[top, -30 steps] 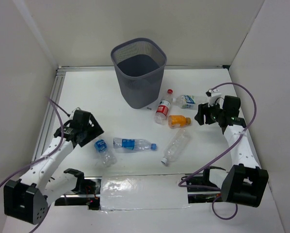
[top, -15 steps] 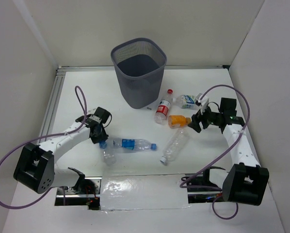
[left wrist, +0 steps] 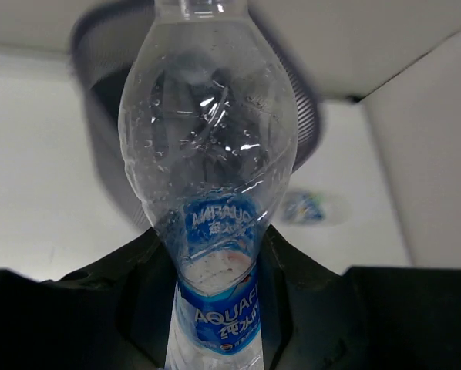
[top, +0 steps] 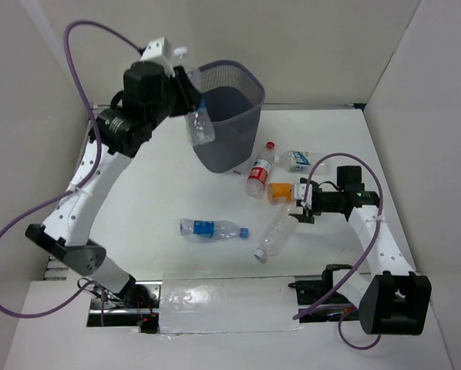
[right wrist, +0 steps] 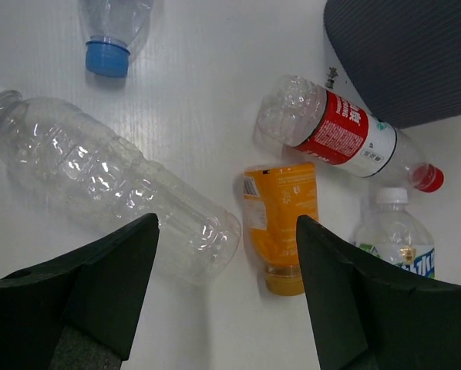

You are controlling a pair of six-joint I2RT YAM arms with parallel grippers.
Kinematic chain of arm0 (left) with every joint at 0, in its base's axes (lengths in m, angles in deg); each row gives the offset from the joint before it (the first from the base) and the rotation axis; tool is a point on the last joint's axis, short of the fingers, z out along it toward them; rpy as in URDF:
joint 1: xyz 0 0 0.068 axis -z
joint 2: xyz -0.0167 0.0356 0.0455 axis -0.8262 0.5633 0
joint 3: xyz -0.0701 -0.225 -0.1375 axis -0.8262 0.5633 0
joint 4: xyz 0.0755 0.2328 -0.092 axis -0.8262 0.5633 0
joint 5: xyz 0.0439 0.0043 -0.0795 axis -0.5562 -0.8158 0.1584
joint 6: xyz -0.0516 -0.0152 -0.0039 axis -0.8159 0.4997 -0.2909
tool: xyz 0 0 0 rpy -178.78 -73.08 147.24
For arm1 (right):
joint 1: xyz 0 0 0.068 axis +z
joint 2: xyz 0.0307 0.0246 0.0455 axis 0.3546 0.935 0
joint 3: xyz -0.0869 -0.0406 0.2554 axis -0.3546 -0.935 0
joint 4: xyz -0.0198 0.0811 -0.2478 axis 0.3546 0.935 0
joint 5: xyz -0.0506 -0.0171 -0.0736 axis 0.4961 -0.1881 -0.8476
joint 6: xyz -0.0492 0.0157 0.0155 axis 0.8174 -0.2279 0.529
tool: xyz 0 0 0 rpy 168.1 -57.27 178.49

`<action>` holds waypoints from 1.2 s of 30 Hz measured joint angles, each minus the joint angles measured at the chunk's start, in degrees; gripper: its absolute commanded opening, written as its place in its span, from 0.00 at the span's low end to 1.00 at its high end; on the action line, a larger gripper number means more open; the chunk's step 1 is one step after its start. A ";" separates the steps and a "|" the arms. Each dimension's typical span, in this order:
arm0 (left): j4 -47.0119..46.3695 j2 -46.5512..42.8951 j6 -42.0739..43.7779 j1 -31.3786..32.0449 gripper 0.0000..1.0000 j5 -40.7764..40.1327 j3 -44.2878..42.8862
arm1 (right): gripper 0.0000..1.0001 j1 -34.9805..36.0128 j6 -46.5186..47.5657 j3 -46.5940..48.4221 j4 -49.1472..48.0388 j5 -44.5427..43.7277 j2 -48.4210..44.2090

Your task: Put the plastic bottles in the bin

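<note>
My left gripper (top: 186, 96) is raised beside the left rim of the dark mesh bin (top: 229, 131). It is shut on a clear blue-labelled bottle (top: 200, 123) that hangs by the rim. In the left wrist view this bottle (left wrist: 211, 139) stands between the jaws of the left gripper (left wrist: 215, 270), with the bin (left wrist: 307, 116) behind it. My right gripper (right wrist: 227, 223) is open low over the table, its fingers either side of the unlabelled bottle's (right wrist: 99, 185) base and the orange bottle (right wrist: 280, 223). Beyond lie the red-labelled bottle (right wrist: 338, 131) and a white-capped one (right wrist: 396, 235).
Another blue-labelled bottle (top: 211, 228) lies mid-table with its blue cap to the right. The unlabelled bottle (top: 277, 235), orange bottle (top: 280, 191), red-labelled bottle (top: 260, 171) and a small bottle (top: 296, 160) cluster right of the bin. White walls enclose the table on three sides.
The left arm closed on a blue-labelled bottle on the table and swung it up to the bin's rim. The right gripper moved left towards the unlabelled and orange bottles.
</note>
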 measured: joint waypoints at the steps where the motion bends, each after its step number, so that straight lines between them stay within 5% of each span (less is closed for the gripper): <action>1: -1.70 2.32 0.98 -0.11 0.00 1.84 -4.76 | 0.79 0.13 0.57 -0.02 0.00 -0.04 -0.09; 5: -7.74 12.20 1.86 -1.53 0.00 8.24 -20.15 | 0.83 0.90 2.01 -1.20 0.02 -0.26 -1.09; 7: -12.04 16.06 2.12 -2.16 0.15 7.48 -21.92 | 0.84 1.57 2.45 -2.14 -0.09 -0.42 -1.90; 8: -13.86 17.55 2.45 -2.40 0.24 6.36 -21.44 | 0.86 2.03 2.60 -2.58 -0.26 -0.59 -2.32; 9: -16.00 18.91 2.62 -2.58 0.46 4.96 -20.24 | 0.87 2.38 2.78 -2.86 -0.24 -0.83 -2.64; 12: -18.51 24.52 4.04 -2.86 0.80 0.52 -19.08 | 0.90 3.50 6.45 -3.43 0.17 -1.95 -3.13; 13: -18.67 26.67 4.55 -3.04 1.00 -0.57 -19.37 | 0.90 3.72 8.74 -3.45 0.76 -2.32 -3.04; 18: -17.14 32.39 6.08 -3.85 1.00 -2.67 -20.65 | 0.91 6.78 21.29 -3.65 5.29 -5.75 0.22; 22: -17.18 28.83 8.44 -3.56 1.00 -2.27 -18.93 | 0.91 9.88 25.03 -3.78 5.64 -9.70 4.76; 25: -17.94 17.88 11.08 -1.22 1.00 -0.70 -9.49 | 0.91 12.07 26.27 -4.74 4.46 -12.92 8.50; 29: -18.62 -5.79 15.08 3.96 1.00 6.62 13.64 | 0.84 16.20 27.21 -6.75 1.40 -17.00 13.66; 30: -18.16 -10.80 16.11 4.92 1.00 8.76 18.80 | 0.81 16.81 27.34 -6.88 0.92 -17.73 14.93; 33: -17.70 -22.95 18.36 5.60 1.00 15.02 35.08 | 0.48 17.90 27.78 -6.62 -0.15 -17.59 17.33; 36: -17.64 -28.79 20.90 5.97 1.00 20.11 49.05 | 0.31 18.01 28.17 -5.11 0.37 -16.31 18.43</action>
